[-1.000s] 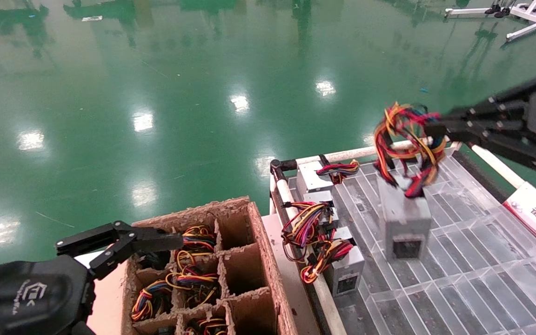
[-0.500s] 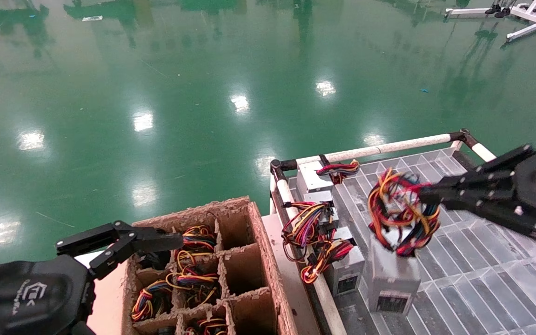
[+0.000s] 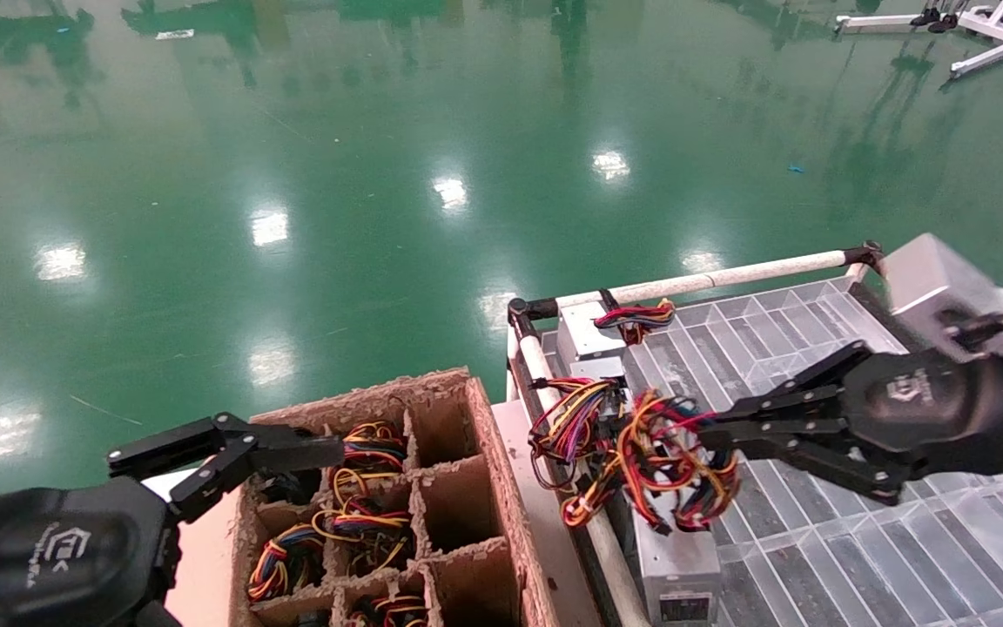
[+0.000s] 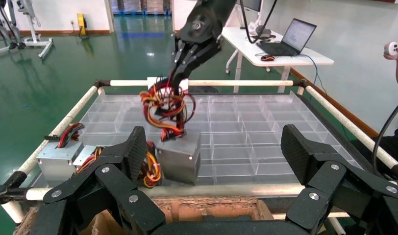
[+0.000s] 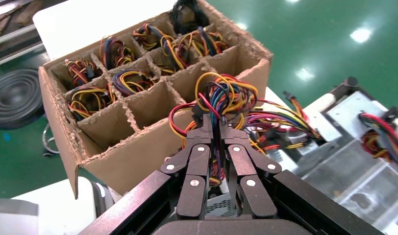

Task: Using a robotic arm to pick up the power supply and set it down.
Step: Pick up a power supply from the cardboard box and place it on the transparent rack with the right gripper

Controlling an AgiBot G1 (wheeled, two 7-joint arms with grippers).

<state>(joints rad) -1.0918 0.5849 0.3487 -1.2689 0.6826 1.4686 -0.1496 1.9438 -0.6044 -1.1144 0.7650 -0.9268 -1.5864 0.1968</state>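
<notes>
My right gripper (image 3: 712,433) is shut on the red, yellow and black wire bunch (image 3: 671,461) of the power supply (image 3: 677,570). The silver-grey box hangs tilted under the wires, low over the clear tray (image 3: 815,557) at its edge nearest the cardboard box. From the left wrist view the same box (image 4: 177,157) dangles below the right gripper (image 4: 180,78). In the right wrist view the jaws of the gripper (image 5: 217,120) pinch the wires (image 5: 226,95). My left gripper (image 3: 292,453) is parked open over the cardboard box; its pads (image 4: 136,147) stand wide apart.
A divided cardboard box (image 3: 458,488) holds several wire bundles. Other power supplies (image 3: 584,335) line the tray's left edge beside a white pipe rail (image 3: 710,279). A desk with a laptop (image 4: 291,34) stands beyond the tray.
The right gripper has carried the power supply down and leftward, from higher up nearer the tray's middle to low at its near-left edge. The left arm has not moved.
</notes>
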